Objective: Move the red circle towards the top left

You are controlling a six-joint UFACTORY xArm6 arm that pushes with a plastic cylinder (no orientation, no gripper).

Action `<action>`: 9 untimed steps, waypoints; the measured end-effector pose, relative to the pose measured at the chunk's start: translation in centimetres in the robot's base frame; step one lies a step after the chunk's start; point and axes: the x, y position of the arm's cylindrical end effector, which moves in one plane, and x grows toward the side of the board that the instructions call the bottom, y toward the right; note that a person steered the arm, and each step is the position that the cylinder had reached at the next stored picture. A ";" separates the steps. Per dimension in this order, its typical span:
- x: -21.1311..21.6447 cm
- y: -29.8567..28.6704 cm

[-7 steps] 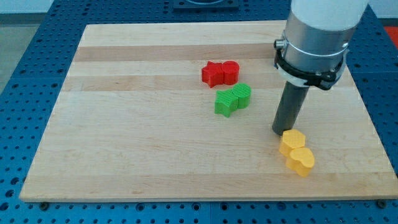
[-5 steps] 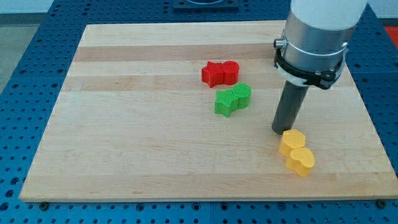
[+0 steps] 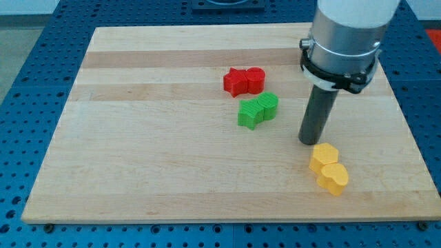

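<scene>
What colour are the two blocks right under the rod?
Yellow. The two yellow blocks sit just below my tip, toward the view's bottom right, plain to see in the camera view.

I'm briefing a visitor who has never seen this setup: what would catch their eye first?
The big grey arm housing at the view's top right, ending in a dark rod whose tip, my tip, sits just above the yellow blocks. Next, the colour pairs on the pale wooden board: red circle touching a red star-like block, with green blocks just below them.
</scene>
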 end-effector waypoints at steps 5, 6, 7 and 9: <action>-7.1 -6.3; -6.3 -6.3; -5.0 -6.3; -4.5 -6.3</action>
